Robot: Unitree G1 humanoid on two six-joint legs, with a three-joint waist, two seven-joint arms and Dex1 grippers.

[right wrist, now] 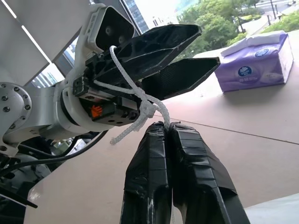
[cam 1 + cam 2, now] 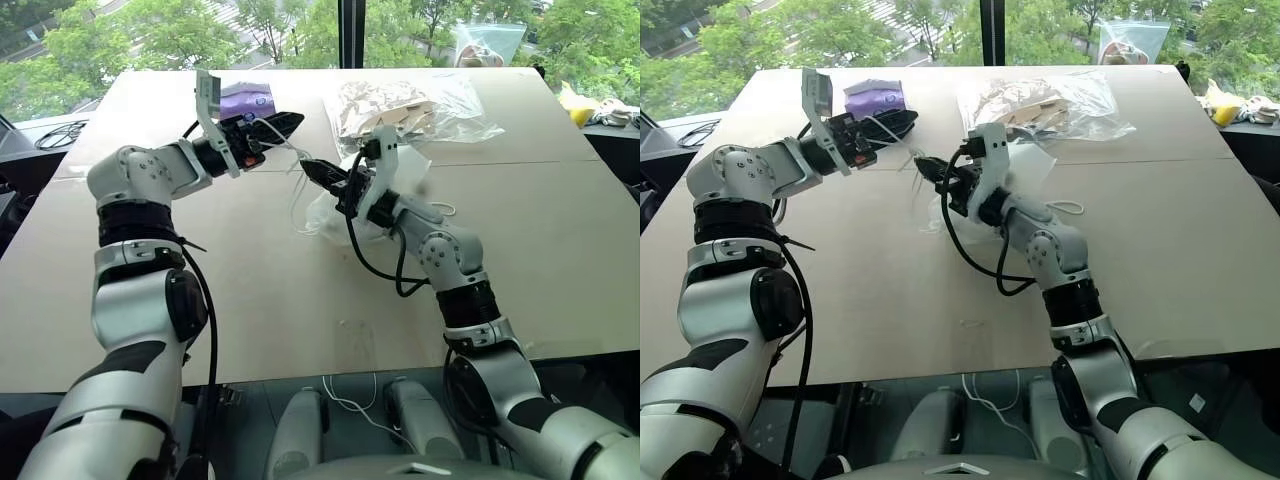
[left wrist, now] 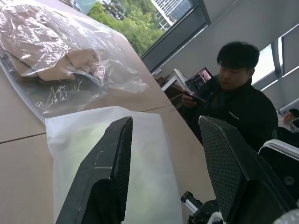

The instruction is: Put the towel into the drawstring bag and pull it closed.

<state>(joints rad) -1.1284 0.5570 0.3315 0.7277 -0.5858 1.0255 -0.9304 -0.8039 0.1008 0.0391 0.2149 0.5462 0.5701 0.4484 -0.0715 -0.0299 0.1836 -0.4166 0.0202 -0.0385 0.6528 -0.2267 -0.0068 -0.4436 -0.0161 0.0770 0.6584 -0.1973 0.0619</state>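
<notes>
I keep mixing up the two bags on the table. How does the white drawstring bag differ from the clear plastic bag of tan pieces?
The thin translucent white drawstring bag is milky and smooth; the clear plastic bag is see-through and crinkly, showing tan pieces. The drawstring bag lies nearer the robot, beside the right hand, with white cord; the clear bag lies farther back, with no cord seen. Both rest on the tan table.

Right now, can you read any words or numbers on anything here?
Purple tissue pack: round blue logos and white print, too blurred to read.
Clear bag of tan pieces: no print that I can make out.
Drawstring bag: plain white, no text.
</notes>
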